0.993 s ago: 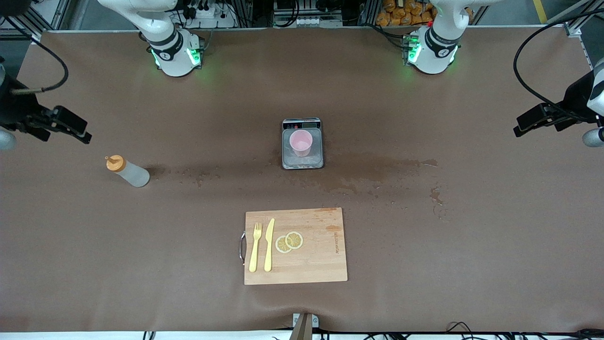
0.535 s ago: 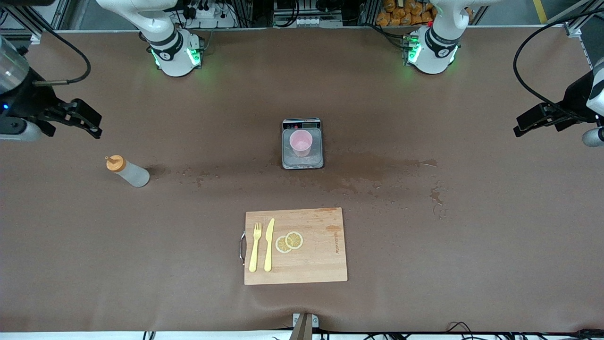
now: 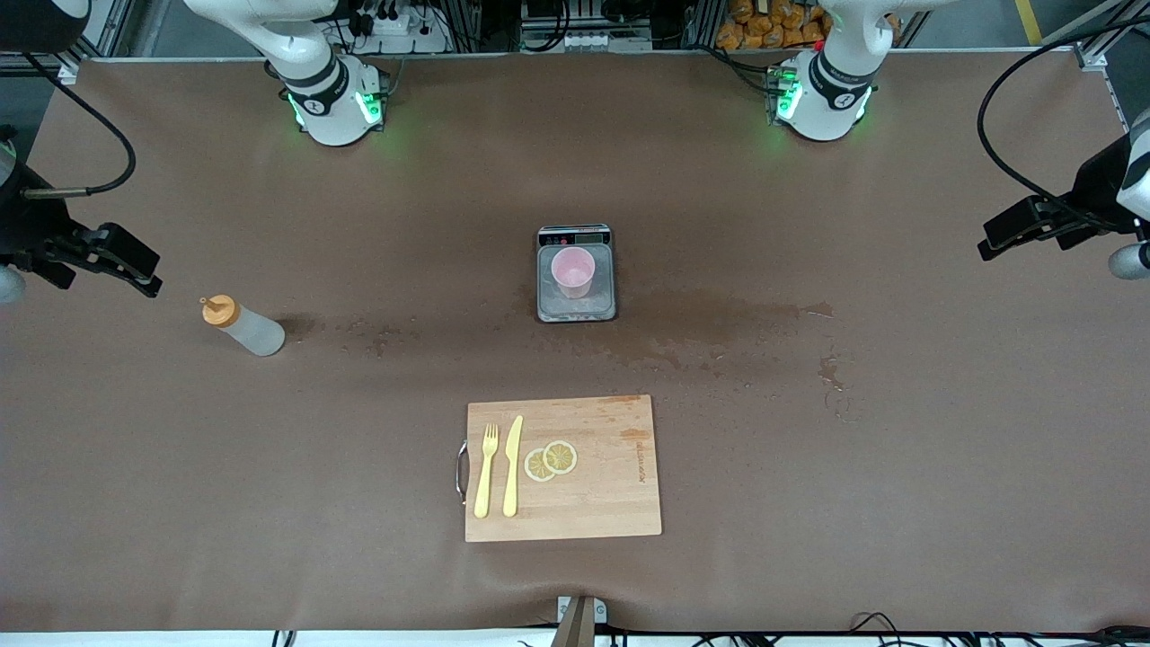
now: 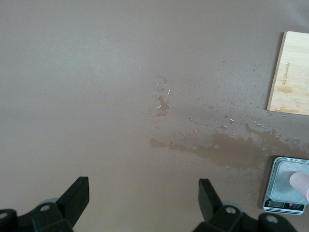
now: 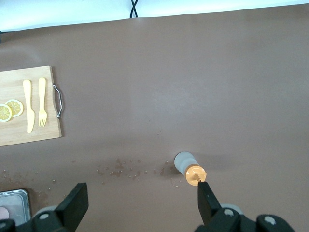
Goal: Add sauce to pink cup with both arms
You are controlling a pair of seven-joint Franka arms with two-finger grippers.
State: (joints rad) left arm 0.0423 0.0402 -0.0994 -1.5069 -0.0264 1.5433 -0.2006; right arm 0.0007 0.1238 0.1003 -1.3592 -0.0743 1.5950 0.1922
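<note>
On grey scale (image 3: 576,305), pink cup (image 3: 572,271), contents unclear

Brown table (image 3: 809,503) carries sauce (image 3: 244,327), scale (image 3: 576,274), cutting board (image 3: 611,485).

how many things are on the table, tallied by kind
Squeeze bottle: 1
Pink cup: 1
Scale: 1
Cutting board: 1
Fork: 1
Knife: 1
Lemon slices: 2
Total: 8
</note>
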